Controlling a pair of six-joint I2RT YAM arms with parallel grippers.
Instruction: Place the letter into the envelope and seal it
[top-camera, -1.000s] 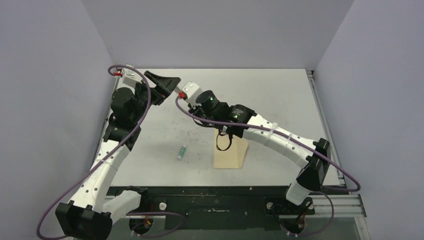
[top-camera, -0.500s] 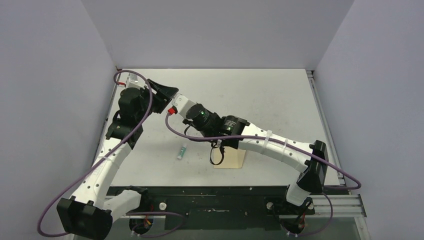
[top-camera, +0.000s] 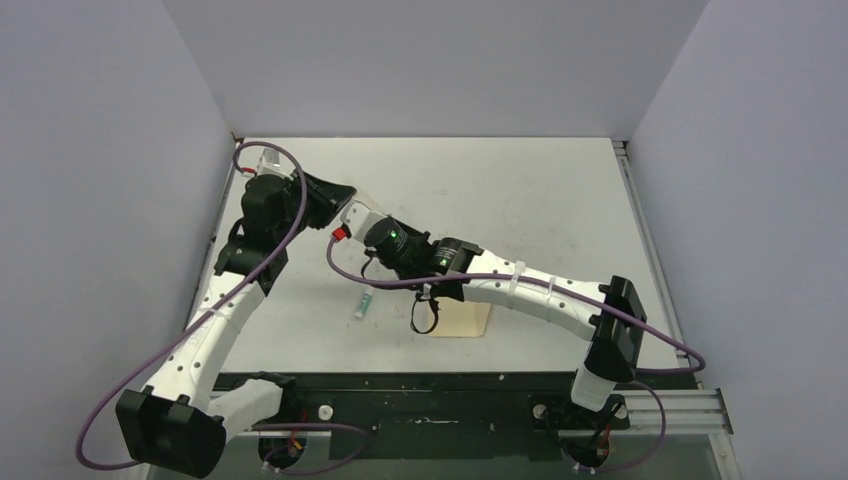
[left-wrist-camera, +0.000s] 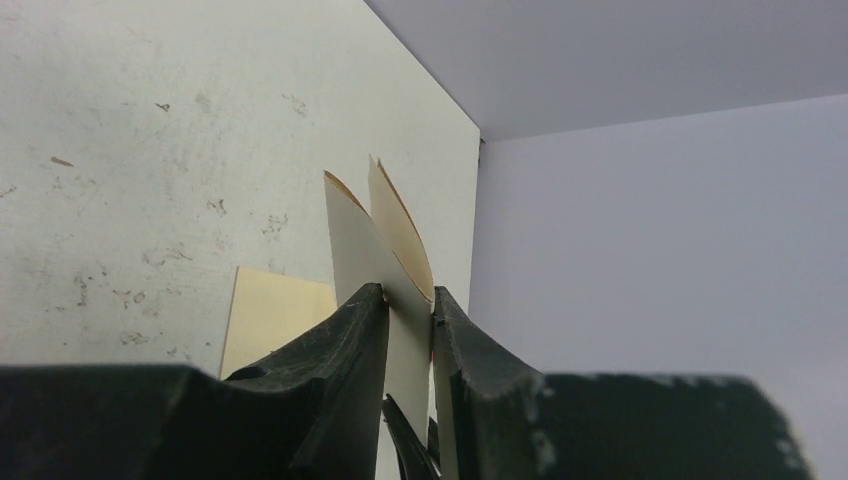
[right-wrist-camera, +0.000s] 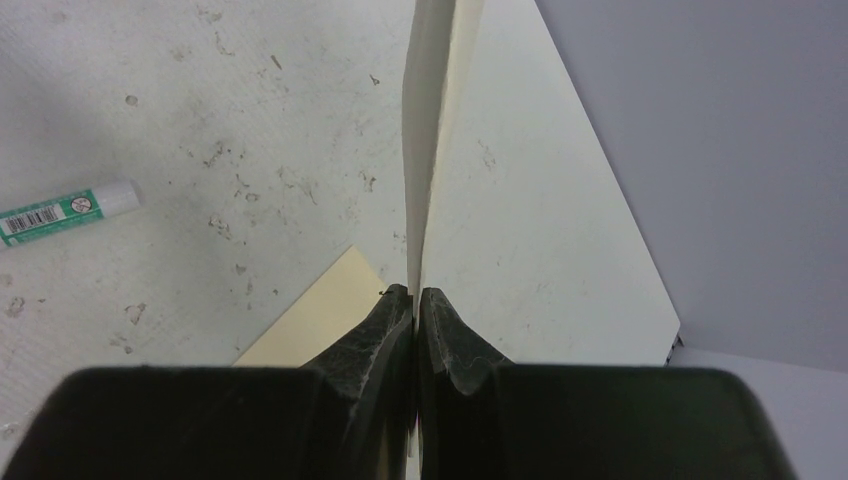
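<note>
The letter (left-wrist-camera: 375, 240) is held up in the air, a pale sheet bent into two leaves with brownish inner faces. My left gripper (left-wrist-camera: 408, 295) is still closing on it, one pad on each side of the paper. My right gripper (right-wrist-camera: 416, 292) is shut on the same sheet (right-wrist-camera: 420, 150), seen edge-on there. The two grippers meet over the table's back left in the top view. The envelope (top-camera: 470, 320), plain pale tan, lies flat on the table and is partly covered by the right arm. It also shows below the jaws as the envelope (left-wrist-camera: 270, 310) and the envelope (right-wrist-camera: 320, 325).
A green and white glue stick (top-camera: 364, 303) lies on the table left of the envelope, also seen as the glue stick (right-wrist-camera: 62, 212). Purple walls close the table (top-camera: 560, 200) on the left, back and right. The right arm's cable loop hangs over the envelope.
The left jaws are closing from wide open onto the sheet. Both grippers have shifted down and nearer together, and the right arm has swung lower over the envelope.
</note>
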